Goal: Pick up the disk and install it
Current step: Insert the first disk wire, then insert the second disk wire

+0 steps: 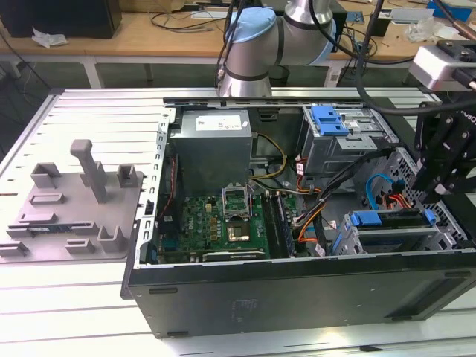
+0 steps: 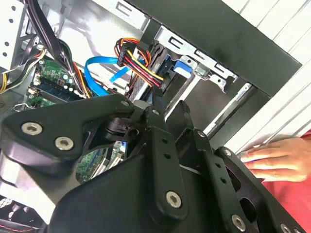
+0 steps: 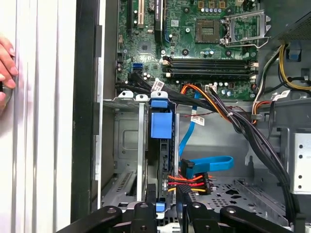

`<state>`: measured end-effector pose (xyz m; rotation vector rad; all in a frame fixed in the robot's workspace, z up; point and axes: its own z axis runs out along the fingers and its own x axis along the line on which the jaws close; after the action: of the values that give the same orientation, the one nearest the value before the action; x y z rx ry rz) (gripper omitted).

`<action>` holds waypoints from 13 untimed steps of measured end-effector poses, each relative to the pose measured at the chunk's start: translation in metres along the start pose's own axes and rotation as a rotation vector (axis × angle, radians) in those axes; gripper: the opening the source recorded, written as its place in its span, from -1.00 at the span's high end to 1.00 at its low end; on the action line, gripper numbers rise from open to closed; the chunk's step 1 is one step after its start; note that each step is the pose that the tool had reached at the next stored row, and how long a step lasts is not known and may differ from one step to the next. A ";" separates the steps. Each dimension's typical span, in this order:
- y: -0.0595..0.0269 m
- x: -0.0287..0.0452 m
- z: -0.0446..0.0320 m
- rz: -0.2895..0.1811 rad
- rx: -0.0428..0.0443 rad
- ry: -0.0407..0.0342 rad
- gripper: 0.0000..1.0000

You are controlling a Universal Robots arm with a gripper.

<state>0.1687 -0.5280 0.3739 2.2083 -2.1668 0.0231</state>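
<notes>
Disk on edge in the bay, blue rail up. Gripper astride its end; grip state unclear. Probably stiff, dense, shock-sensitive; hold by rails.

We see a ribbed light metal worktable under even light, and behind it a wooden bench cluttered with cables and a dark box.
</notes>
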 end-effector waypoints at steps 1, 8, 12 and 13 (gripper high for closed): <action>0.0000 0.0000 -0.0003 0.000 0.0000 0.0003 0.39; 0.0000 -0.0001 -0.0009 0.000 0.0000 0.0004 0.39; 0.0000 -0.0002 -0.0012 0.000 0.0000 0.0010 0.39; 0.0000 -0.0006 -0.0014 0.000 0.0000 0.0035 0.39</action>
<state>0.1687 -0.5273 0.3752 2.2062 -2.1654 0.0269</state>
